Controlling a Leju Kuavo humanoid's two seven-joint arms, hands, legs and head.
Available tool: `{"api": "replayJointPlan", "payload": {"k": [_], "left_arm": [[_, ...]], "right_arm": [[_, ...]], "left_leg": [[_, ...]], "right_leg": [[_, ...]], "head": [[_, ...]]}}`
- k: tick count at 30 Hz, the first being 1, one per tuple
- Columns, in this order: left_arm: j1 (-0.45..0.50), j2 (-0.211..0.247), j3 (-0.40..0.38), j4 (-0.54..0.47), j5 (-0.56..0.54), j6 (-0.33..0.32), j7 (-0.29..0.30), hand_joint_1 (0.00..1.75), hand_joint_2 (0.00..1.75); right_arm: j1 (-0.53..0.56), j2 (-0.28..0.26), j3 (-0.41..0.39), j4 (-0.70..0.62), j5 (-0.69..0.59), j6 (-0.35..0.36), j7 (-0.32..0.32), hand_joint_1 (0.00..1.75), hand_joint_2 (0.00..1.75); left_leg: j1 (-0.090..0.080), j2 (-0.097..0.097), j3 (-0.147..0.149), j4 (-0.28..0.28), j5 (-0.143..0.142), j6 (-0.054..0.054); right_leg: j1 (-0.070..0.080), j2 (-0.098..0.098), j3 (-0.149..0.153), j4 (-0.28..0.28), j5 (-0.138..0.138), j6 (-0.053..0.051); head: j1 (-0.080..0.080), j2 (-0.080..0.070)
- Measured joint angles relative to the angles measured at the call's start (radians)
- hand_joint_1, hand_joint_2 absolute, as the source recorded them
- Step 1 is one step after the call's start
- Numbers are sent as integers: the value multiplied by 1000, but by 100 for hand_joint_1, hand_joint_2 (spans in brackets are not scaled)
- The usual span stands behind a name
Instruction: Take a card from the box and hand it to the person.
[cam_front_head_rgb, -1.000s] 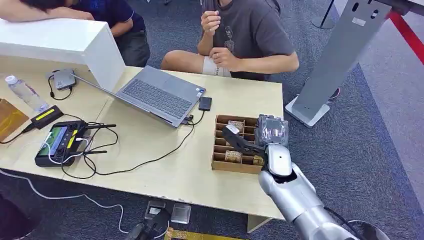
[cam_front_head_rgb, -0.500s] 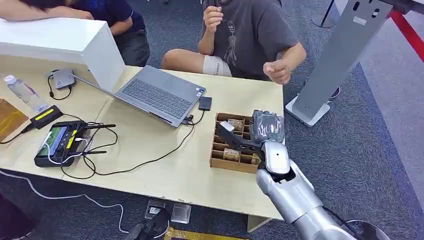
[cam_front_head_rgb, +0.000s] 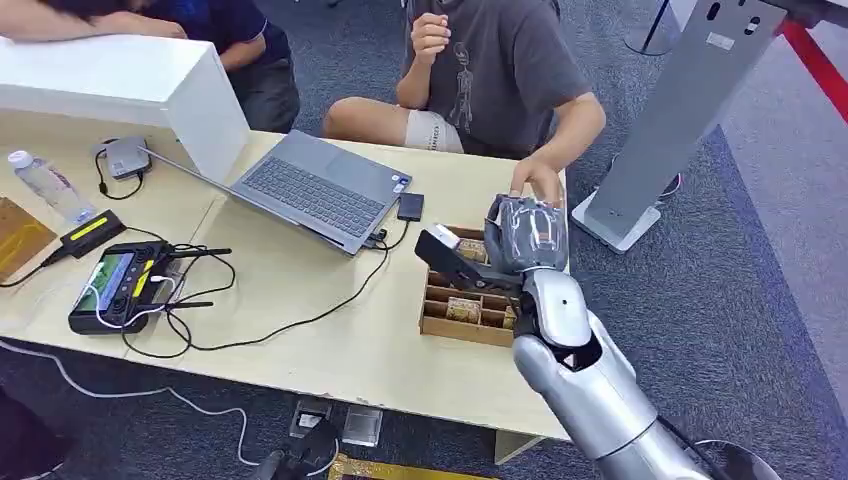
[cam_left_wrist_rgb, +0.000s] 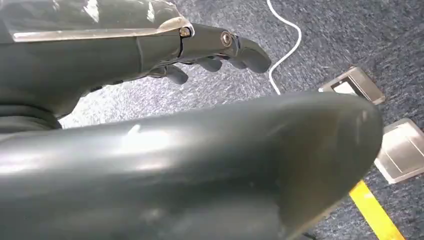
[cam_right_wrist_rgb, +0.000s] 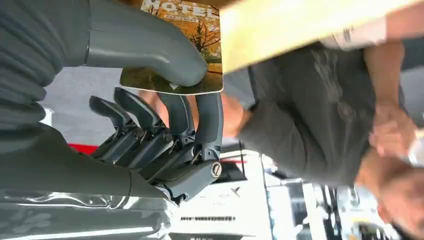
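Head view first: silver right arm reaching up over the pale wooden counter (cam_front_head_rgb: 330, 340); right hand (cam_front_head_rgb: 515, 240), grey and plastic-wrapped, raised above the far end of the brown compartmented cardboard box (cam_front_head_rgb: 455, 318); wrist camera on its black mount stretched out across the box; cards standing in the near compartments. Person in a grey T-shirt (cam_front_head_rgb: 500, 70) seated across the counter, one hand (cam_front_head_rgb: 540, 180) lowered to the far edge, just beyond the robot's hand; ready to receive, by the look of it.

Left wrist view: left hand (cam_left_wrist_rgb: 220, 47) hanging over blue carpet, fingers loosely curled, gripping nothing; white cable (cam_left_wrist_rgb: 282, 47) and yellow floor tape (cam_left_wrist_rgb: 375, 212) beneath.

Right wrist view: there it is, the glossy printed card with autumn trees (cam_right_wrist_rgb: 192, 50), pinched between the thick grey thumb (cam_right_wrist_rgb: 150, 47) and the dark fingertips (cam_right_wrist_rgb: 209, 112); right hand clamped on the card near one edge only; the person's grey shirt close behind.

Risks from here: shallow pinch near the card's edge, so a quick swing could twist or slide the card loose and drop it back into the box or onto the counter; letting go before the person's fingers close would do the same; pushing on too far could bump the waiting hand.
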Motion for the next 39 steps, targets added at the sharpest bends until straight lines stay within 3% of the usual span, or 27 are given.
{"api": "replayJointPlan", "payload": {"k": [6, 13, 16, 24, 34, 36, 37, 38, 39], "left_arm": [[4, 0, 7, 0, -2, 2, -8, 0, 0], [5, 0, 10, 0, -22, 0, -9, 0, 0], [4, 0, 9, 0, -34, -6, -9, 0, 0], [-8, -5, 8, 0, -64, -14, 6, 0, 0], [-16, -11, 7, 0, -84, -26, 13, 0, 0], [-19, -12, 7, 0, -87, -27, 16, 0, 0], [-20, -13, 7, 0, -88, -28, 16, 0, 0], [-21, -13, 7, 0, -89, -29, 16, 0, 0], [-22, -13, 7, 0, -89, -30, 16, 0, 0]], "right_arm": [[5, -25, -2, -131, 43, -32, 12, 166, 175], [-17, -51, -10, -213, 122, -144, 11, 169, 175], [-34, -58, -16, -213, 139, -172, 6, 161, 175], [-100, -68, -31, -101, 140, -230, -16, 154, 175], [-130, -66, -32, 88, 128, -278, 3, 161, 175], [-136, -65, -32, 128, 128, -304, 7, 133, 175], [-139, -64, -32, 144, 128, -312, 11, 133, 175], [-142, -63, -32, 164, 128, -323, 14, 21, 175], [-146, -61, -32, 186, 128, -331, 15, 0, 175]], "left_leg": [[0, 0, 0, 0, 0, 0], [0, 0, 0, 0, 0, 0], [0, 0, 0, 0, 0, 0], [0, 0, -1, 0, 0, 0], [0, -1, -1, 0, 0, 0], [0, -1, -1, 0, 0, 0], [0, -1, -1, 0, 0, 0], [0, -1, -1, 0, 0, 0], [0, -1, -1, 0, 0, 0]], "right_leg": [[0, 0, 0, 0, 0, 0], [0, 0, 0, 0, 0, 0], [0, 0, 0, 0, 0, 0], [0, 0, 0, 0, 0, 0], [0, 0, 0, 0, 0, 0], [0, 0, 0, 0, 0, 0], [0, 0, 0, 0, 0, 0], [0, 0, 0, 0, 0, 0], [0, 0, 0, 0, 0, 0]], "head": [[-1, 0], [0, 0], [0, 0], [0, 0], [-1, 0], [0, 0], [0, 0], [0, 0], [0, 0]]}}
